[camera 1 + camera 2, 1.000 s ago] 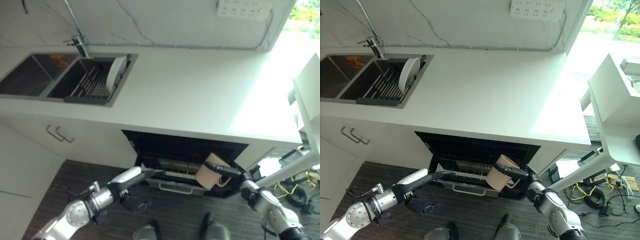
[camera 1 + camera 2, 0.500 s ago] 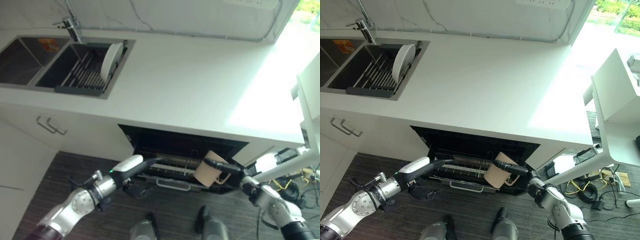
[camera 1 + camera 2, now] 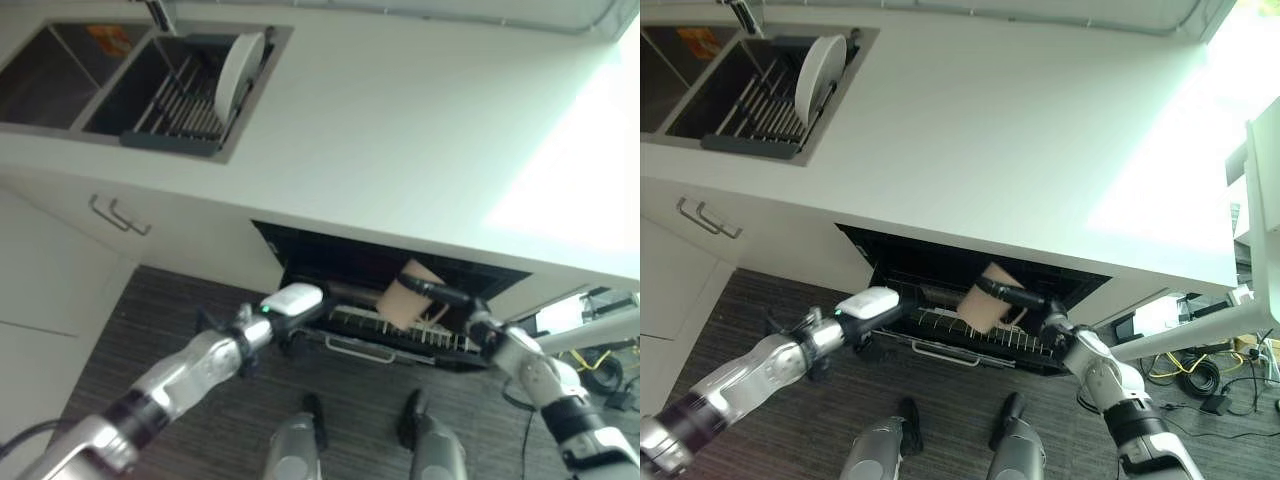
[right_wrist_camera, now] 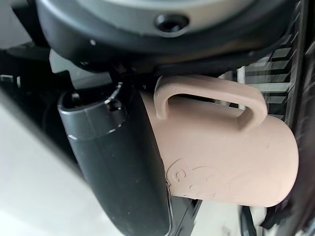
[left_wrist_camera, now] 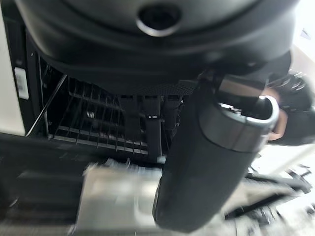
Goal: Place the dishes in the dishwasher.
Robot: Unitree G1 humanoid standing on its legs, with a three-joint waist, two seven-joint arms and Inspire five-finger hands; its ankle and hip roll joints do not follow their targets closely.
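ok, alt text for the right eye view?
The robot's right hand holds a tan mug over the wire rack of an open dishwasher under a white counter. Its left hand is at the rack's left end. A white plate stands in a sink rack.

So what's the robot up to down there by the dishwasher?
It is loading the dishwasher under the counter. The right hand holds a tan mug, thumb against its side, over the pulled-out wire rack at the machine's opening; the mug is not set down yet. The left hand reaches to the rack's left front corner. A white plate stands upright in the sink's drying rack.
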